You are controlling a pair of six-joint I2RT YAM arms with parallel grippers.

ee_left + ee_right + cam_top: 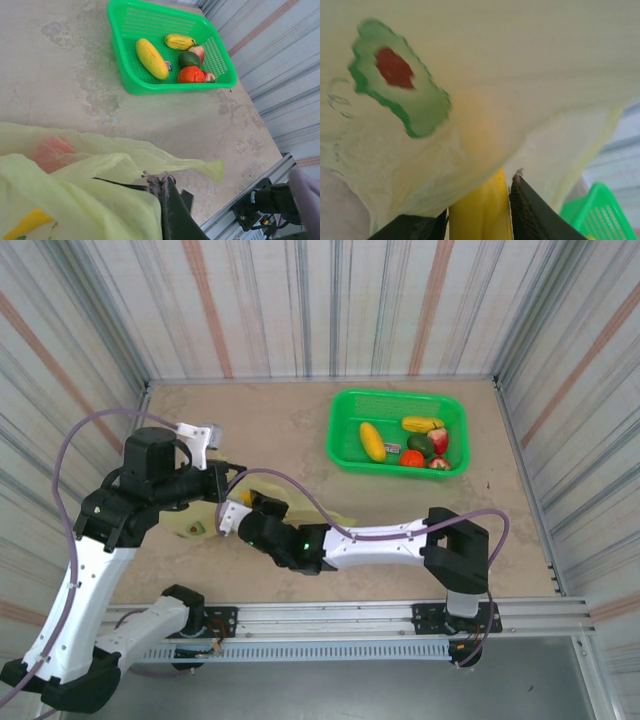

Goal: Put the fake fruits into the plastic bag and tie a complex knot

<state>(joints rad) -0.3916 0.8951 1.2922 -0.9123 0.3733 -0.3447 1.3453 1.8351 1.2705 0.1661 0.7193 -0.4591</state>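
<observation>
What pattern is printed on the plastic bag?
Green wavy-edged motif with a red centre on the plastic bag, clearest in the right wrist view.

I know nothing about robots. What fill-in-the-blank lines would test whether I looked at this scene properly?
The colour of the basket is ___.
The left gripper is shut on the thin plastic ___.
Between the fingers of the right gripper sits a ___ fruit.
Missing words: green; bag; yellow.
</observation>
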